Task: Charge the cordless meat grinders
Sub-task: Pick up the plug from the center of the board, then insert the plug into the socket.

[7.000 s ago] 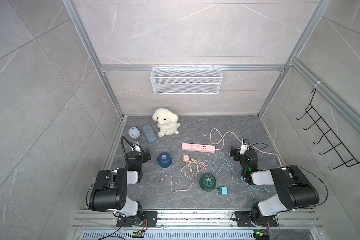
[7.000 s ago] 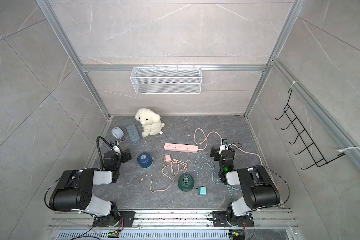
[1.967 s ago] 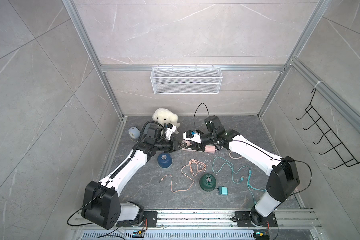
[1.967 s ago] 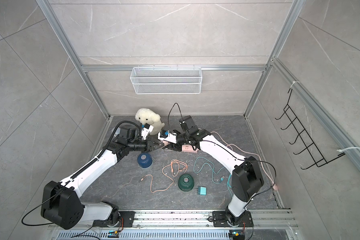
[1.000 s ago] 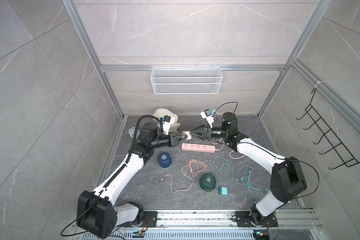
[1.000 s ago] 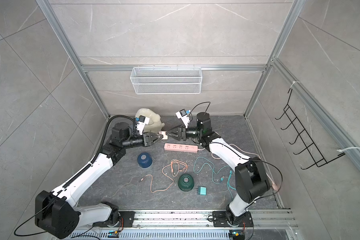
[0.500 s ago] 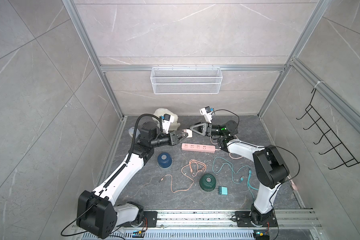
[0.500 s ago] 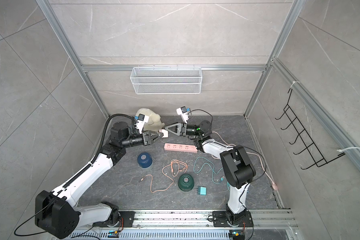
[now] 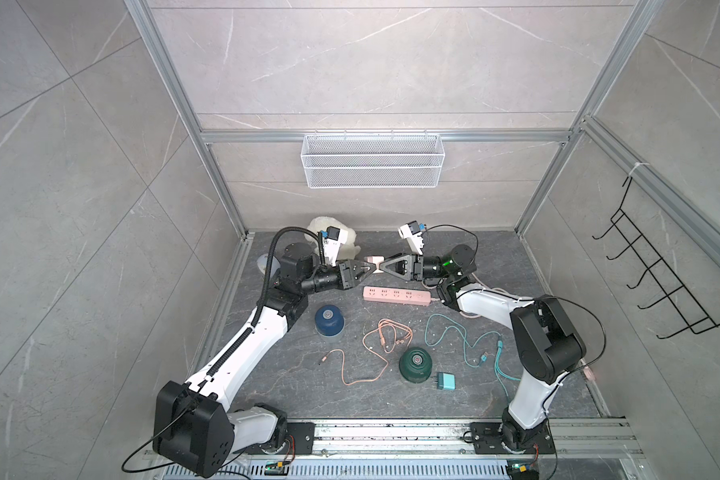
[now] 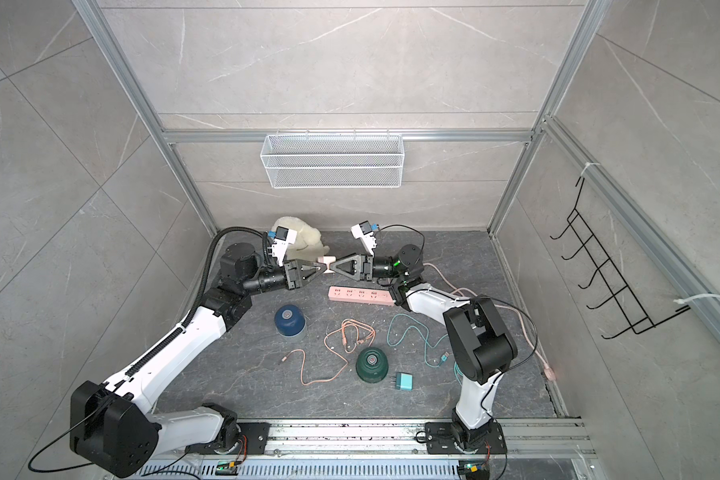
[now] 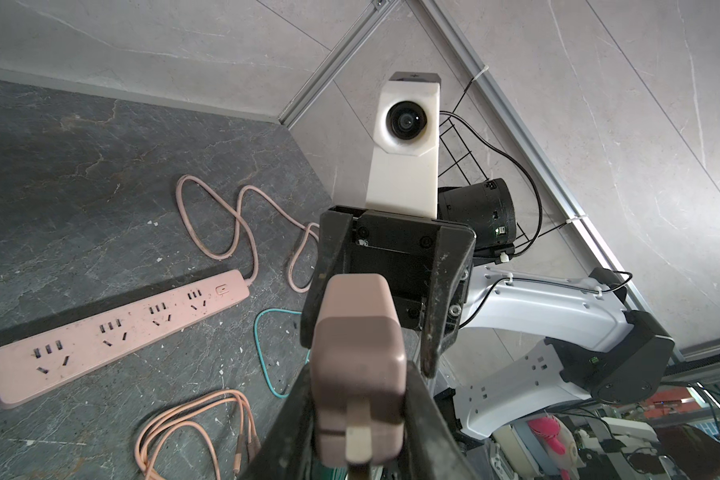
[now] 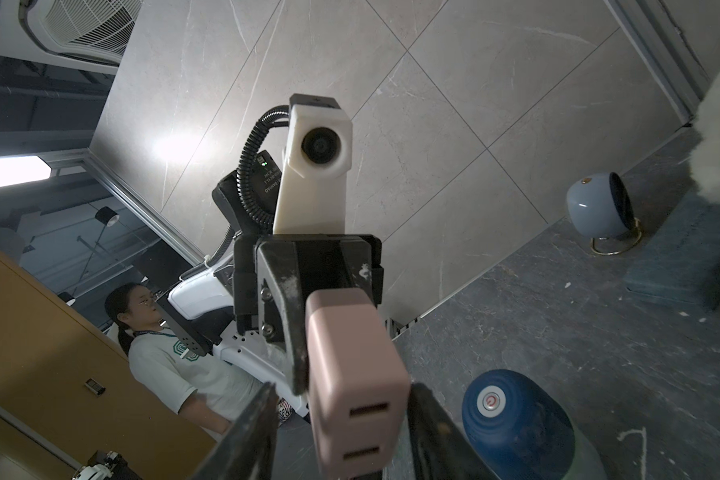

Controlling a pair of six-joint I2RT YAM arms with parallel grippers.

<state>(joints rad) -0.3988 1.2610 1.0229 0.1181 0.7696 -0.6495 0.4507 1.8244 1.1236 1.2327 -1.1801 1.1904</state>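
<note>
**Change noted.** A second ago the right gripper (image 9: 382,268) stood clear of the pink plug adapter (image 11: 358,353) with its jaws wider. It has now come in round the adapter's free end and is narrowing. The left gripper (image 9: 366,271) is unaltered, its jaws clamped fairly narrow on the adapter's other end. The two meet in the air near the cordless end of the pink power strip (image 9: 395,296).

**Assessment.** This reads as a mid-air handover or regrip, and is preparatory only. Both grinders sit untouched on the table (image 9: 292,386). The navy grinder (image 9: 328,321) is just off the strip's cordless end, on the robot's side. The dark green grinder (image 9: 415,365) is further out from the strip the same way, past the coiled pink cable (image 9: 385,336). No cable appears plugged into either, so charging has not begun.

**View differences.** The top views cannot settle the right grip. The left wrist view shows one right jaw against the adapter and a gap at the other, so those jaws are partly open and not yet holding. Only the right wrist view shows the two USB ports. Only the left wrist view shows the prong end.
</note>
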